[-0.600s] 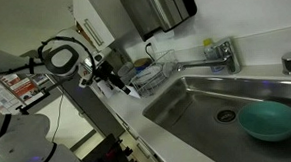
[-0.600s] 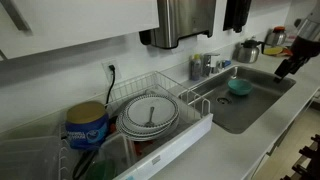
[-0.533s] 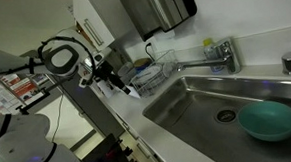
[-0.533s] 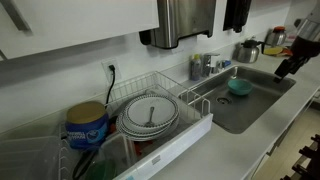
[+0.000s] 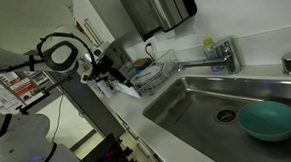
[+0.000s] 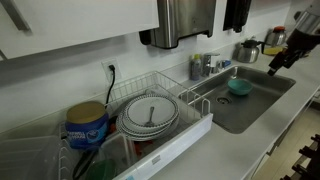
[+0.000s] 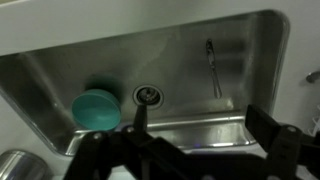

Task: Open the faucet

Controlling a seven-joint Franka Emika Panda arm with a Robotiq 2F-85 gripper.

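Cannot read the label on the blue tub (image 6: 87, 127) beside the stacked plates (image 6: 150, 115), too small and blurred. Shows the faucet (image 5: 216, 55) as shiny chrome at the back rim of the steel sink (image 5: 187, 114), with a short chunky base and a long straight spout turned aside toward the dish rack, away from the teal bowl (image 5: 268, 121). Holds the tool (image 6: 274, 66) off the bench (image 5: 137, 111) with jaws spread wide and empty, well apart from the faucet, arm bent and wrist angled down toward the basin.
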